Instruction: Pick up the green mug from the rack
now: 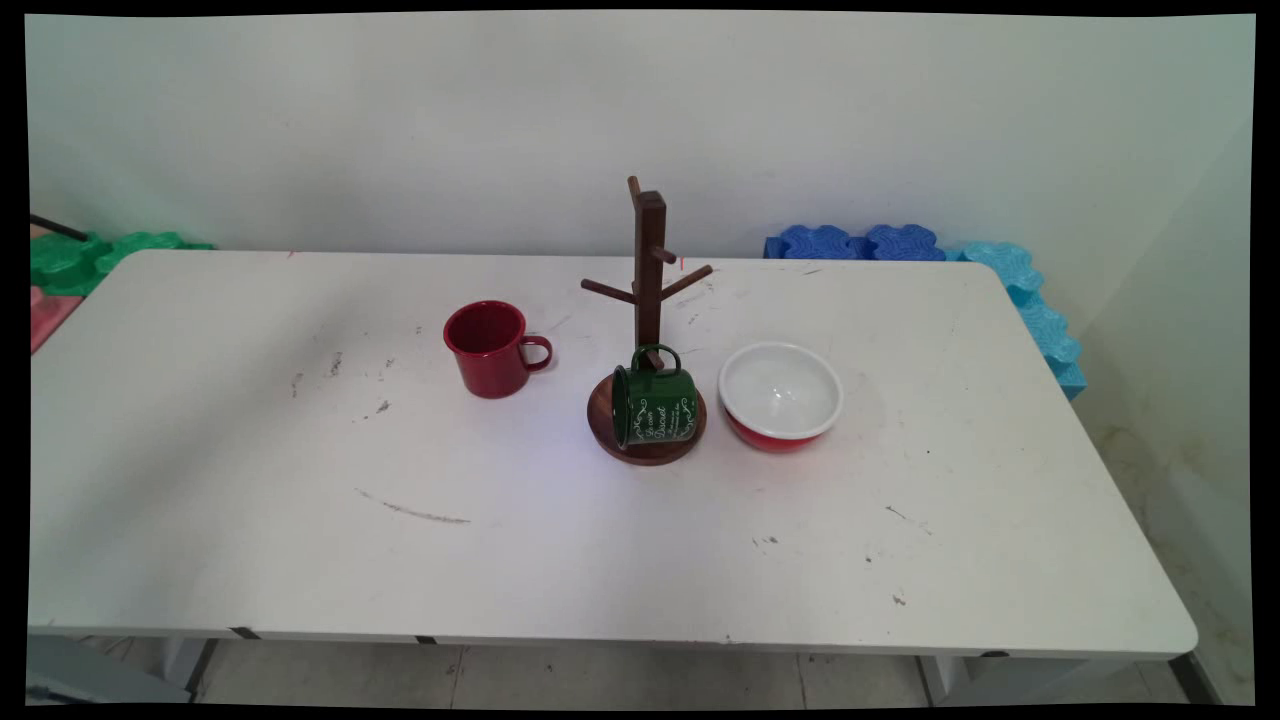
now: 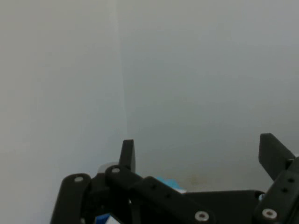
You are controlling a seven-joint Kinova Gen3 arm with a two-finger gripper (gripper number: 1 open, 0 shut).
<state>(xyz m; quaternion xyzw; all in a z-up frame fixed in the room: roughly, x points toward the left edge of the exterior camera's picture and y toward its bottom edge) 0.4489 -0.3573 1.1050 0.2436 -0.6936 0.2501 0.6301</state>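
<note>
The hand (image 2: 198,154) is seen only in the hand view, where its two fingers (image 2: 128,151) are spread wide apart with nothing between them; bare wall is faced, and a scrap of blue foam (image 2: 169,184) is glimpsed behind the linkage. In the main view a white desk (image 1: 250,520) is shown. A wooden mug tree (image 1: 648,270) is set upright near the middle of the desk on a round base. A green mug (image 1: 655,403) is laid on its side on that base, touching the post, its handle turned up and its mouth to the left. A red mug (image 1: 488,348) is placed upright to the left, apart from the tree. A red bowl (image 1: 780,394) with a white inside is placed just beside the base on the right.
</note>
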